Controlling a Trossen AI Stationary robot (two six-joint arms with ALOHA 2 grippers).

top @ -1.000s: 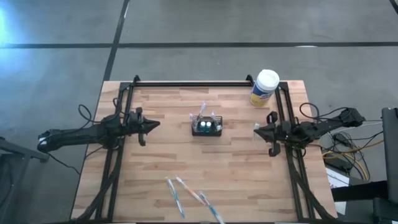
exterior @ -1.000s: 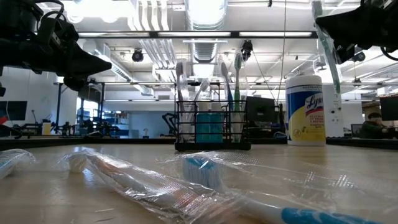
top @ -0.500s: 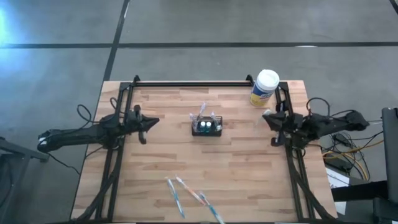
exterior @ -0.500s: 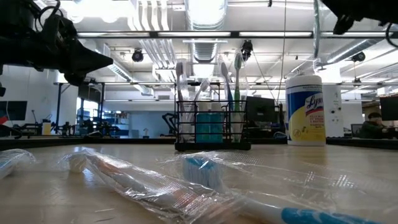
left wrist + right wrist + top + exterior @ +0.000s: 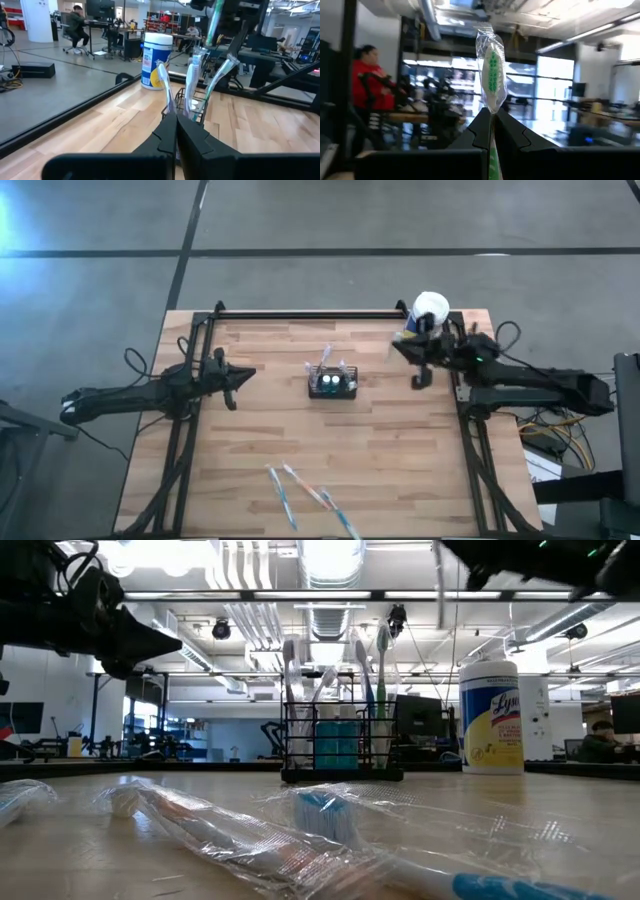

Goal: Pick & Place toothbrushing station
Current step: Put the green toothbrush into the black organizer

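Right fingers moved inward, pinching a wrapped toothbrush; left fingers closed, empty.

Toothbrushing station mid-table; canister clear of the right gripper.

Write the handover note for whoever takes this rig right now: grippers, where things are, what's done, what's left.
Right gripper: shut on a green toothbrush in clear wrapper, raised above the table beside the white-lidded canister with yellow label.
Left gripper: shut, holding nothing, waiting to the left of the holder.
Small black wire-mesh toothbrush holder: mid-table, upright, several brushes already standing in it.
Left: place the held brush in the holder; about three wrapped toothbrushes lie on the front edge of the wooden table.
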